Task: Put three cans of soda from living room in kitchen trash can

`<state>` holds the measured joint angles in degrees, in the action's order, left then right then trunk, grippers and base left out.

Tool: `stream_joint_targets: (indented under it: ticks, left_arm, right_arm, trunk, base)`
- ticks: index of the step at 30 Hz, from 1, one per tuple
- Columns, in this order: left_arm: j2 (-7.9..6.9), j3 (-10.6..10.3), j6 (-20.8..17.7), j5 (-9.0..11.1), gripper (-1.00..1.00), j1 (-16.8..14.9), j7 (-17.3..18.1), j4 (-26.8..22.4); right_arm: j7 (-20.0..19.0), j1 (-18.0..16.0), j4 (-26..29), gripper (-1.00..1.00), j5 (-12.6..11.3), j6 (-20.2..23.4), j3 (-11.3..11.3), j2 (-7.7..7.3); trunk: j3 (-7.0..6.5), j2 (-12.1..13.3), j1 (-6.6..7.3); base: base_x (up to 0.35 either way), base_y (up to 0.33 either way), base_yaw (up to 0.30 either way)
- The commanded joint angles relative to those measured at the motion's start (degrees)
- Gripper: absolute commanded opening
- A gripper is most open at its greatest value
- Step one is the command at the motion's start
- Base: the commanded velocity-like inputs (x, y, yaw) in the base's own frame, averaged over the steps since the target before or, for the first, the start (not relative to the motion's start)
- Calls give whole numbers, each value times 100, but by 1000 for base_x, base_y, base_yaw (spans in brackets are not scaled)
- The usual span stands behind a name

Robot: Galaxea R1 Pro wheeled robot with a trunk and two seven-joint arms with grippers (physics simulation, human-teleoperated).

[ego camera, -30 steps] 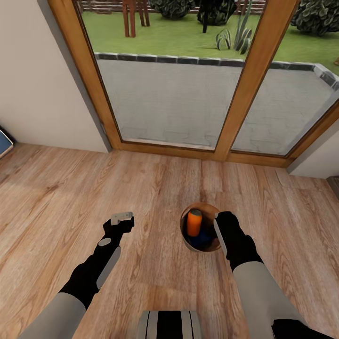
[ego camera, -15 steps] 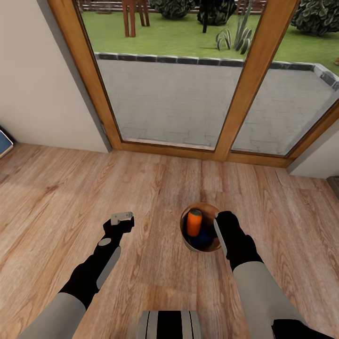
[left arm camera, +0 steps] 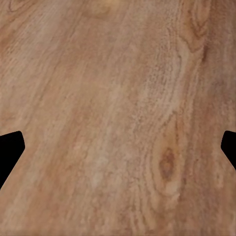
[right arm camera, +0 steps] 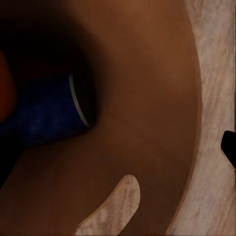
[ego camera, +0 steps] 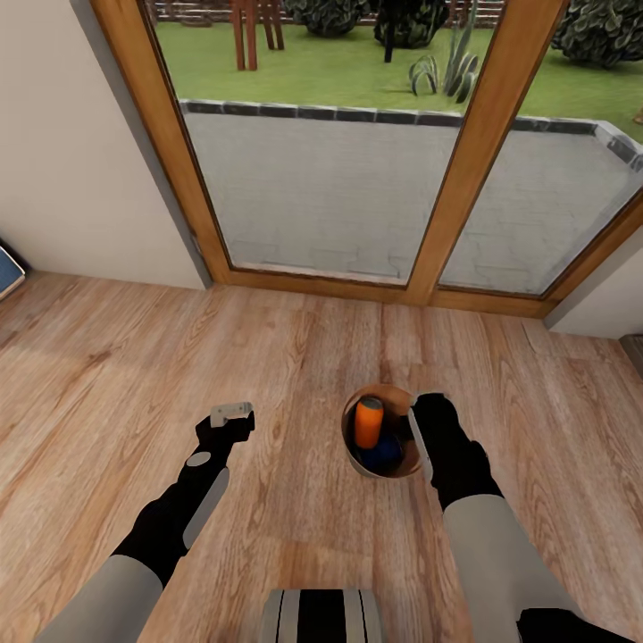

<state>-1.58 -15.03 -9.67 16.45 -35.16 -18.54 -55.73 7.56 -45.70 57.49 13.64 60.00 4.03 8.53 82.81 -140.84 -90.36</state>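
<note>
Here, nearest the camera in the head view, the robot's grey-and-black trunk (ego camera: pixel 320 616) sits at the bottom edge, w/ both arms reaching forward over a plank floor of warm brown wood (ego camera: pixel 295 357). The left gripper (ego camera: pixel 231 412), black w/ pale grey fingertips, hangs above bare floor, well apart from the bin. In the left wrist view its two dark fingertips (left arm camera: pixel 10 152) show at opposite edges w/ wood grain between them, so the jaws are spread wide and hold nothing.

The right gripper (ego camera: pixel 427 404), black w/ a pale finger, is over the right side of the small round bin w/ an orange-brown inside (ego camera: pixel 400 457). Can't tell whether its jaws are spread or pressed together; in the right wrist view one dark fingertip (right arm camera: pixel 228 149) shows at the edge, beyond the bin's rim.

Inside the bin, a bright orange soda can (ego camera: pixel 367 422) stands about upright at the left side, and a dark blue soda can (ego camera: pixel 384 454) lies beside it, lower down. The right wrist view looks into the bin: the blue can lies on its side, pale rim visible, w/ a blurred orange shape at the edge.

Farther back, wood-framed glass doors (ego camera: pixel 482 134) meet the floor. A pale wall (ego camera: pixel 62 161) stands to the left. Through the glass: grey paving, then lawn and shrubs.
</note>
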Motion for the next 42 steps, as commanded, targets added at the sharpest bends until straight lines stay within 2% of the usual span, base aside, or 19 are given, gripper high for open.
stream_joint_targets:
  ticks: [1, 4, 5, 10, 15, 23, 25, 26, 29, 32, 33, 36, 37, 39, 42]
  left_arm:
    - [0, 0, 0, 0, 100, 0, 0, 0]
    - [0, 0, 0, -1, 100, 0, 0, 2]
    - [0, 0, 0, -1, 100, 0, 0, 7]
    - [0, 0, 0, -1, 100, 0, 0, 15]
    - [0, 0, 0, -1, 100, 0, 0, 18]
    - [0, 0, 0, -1, 100, 0, 3, 26]
    - [0, 0, 0, -1, 100, 0, 5, 23]
    - [2, 0, 0, -1, 100, 0, 6, 20]
    - [1, 0, 0, -1, 100, 0, 8, 9]
    - [0, 0, 0, 3, 100, 0, 8, -2]
    - [0, 0, 0, 4, 100, 0, 8, -9]
    - [0, 0, 0, 6, 100, 0, 9, -13]
    - [0, 0, 0, 6, 100, 0, 9, -14]
    - [0, 0, 0, 7, 100, 0, 13, -16]
    - [3, 0, -3, 7, 100, 0, 15, -18]
  right_arm:
    - [0, 0, 43, 100, 4, 0, -5, 0]
    - [0, 0, 130, 100, 63, 0, -12, 2]
    - [0, -2, 245, 100, 190, 0, -19, 8]
    - [0, 0, 750, 100, 481, 0, -39, 16]
    - [0, 0, 1043, 100, 556, 0, -45, 26]
    - [-3, 23, 2405, 100, 1041, 0, -127, 63]
    - [-7, 29, 2687, 100, 1058, 0, -187, 64]
    - [-13, 36, 2922, 100, 1066, 0, -290, 63]
    - [-41, 62, 3125, 100, 1067, 0, -422, 59]
    - [-223, 152, 3230, 100, 1054, 0, -492, 47]
    - [-561, 290, 3283, 100, 1045, 0, -519, 34]
    - [-940, 399, 3310, 100, 1042, 0, -496, 18]
    - [-1045, 423, 3316, 100, 1043, 0, -479, 15]
    - [-1388, 509, 3333, 100, 1039, 0, -308, -4]
    - [-1461, 668, 3336, 100, 1037, -374, -228, -7]
  trunk:
    - [0, 0, 0]
    - [0, 0, 0]
    - [0, 0, 0]
    - [0, 0, 0]
    - [0, 0, 0]
    - [0, 0, 0]
    - [0, 0, 0]
    - [0, 0, 0]
    - [0, 0, 0]
    - [0, 0, 0]
    - [0, 0, 0]
    - [0, 0, 0]
    - [0, 0, 0]
    - [0, 0, 0]
    - [-36, 80, 44]
  base:
    - [0, 0, 0]
    - [0, 0, 0]
    - [0, 0, 0]
    - [0, 0, 0]
    - [0, 0, 0]
    - [0, 0, 0]
    - [0, 0, 0]
    - [0, 0, 0]
    - [0, 0, 0]
    - [0, 0, 0]
    - [0, 0, 0]
    - [0, 0, 0]
    - [0, 0, 0]
    - [0, 0, 0]
    - [0, 0, 0]
